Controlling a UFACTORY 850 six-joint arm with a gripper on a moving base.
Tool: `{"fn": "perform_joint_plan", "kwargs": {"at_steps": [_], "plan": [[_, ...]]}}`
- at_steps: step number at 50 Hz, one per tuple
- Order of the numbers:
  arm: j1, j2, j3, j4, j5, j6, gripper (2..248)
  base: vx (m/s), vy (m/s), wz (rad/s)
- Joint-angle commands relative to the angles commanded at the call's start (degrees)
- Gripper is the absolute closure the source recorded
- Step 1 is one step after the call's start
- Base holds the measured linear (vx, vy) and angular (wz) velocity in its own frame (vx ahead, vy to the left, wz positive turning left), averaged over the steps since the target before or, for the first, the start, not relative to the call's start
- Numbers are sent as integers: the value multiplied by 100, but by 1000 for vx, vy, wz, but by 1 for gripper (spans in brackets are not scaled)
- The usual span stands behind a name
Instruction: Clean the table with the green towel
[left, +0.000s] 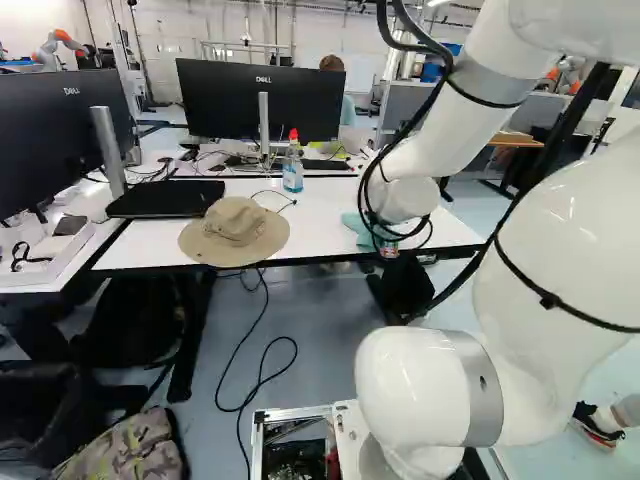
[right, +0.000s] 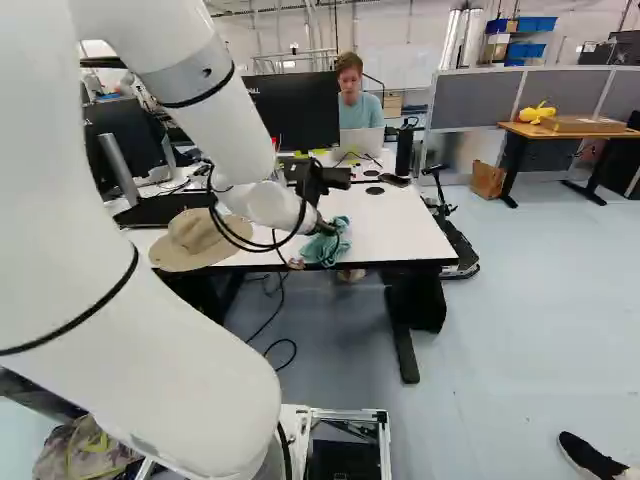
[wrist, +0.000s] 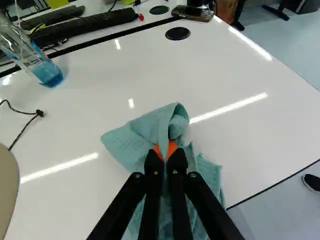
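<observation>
In the right base view my gripper (right: 327, 229) is at the near edge of the white table (right: 400, 225), over the green towel (right: 322, 250). The wrist view has the gripper (wrist: 165, 151) shut on a fold of the towel (wrist: 137, 137), its orange pads pinching the cloth. Part of the crumpled cloth spreads ahead of the fingertips, and more lies under and beside the fingers, which hide some of it. The left base view shows a patch of towel beside my wrist.
A tan hat (left: 235, 230) lies at the table's near edge. Behind it stand a spray bottle with blue liquid (left: 292, 168), a monitor (left: 250, 100) and a keyboard. A thin cable (wrist: 22, 112) lies between hat and bottle. A person sits behind the table.
</observation>
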Motion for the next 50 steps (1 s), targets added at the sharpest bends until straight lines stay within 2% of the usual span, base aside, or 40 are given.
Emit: {"fn": "perform_joint_plan", "kwargs": {"at_steps": [26,50], "plan": [[255,-718,-732,0,0,0,225,0,0,0],[662,-1085,-1129,0,0,0,225,0,0,0]]}}
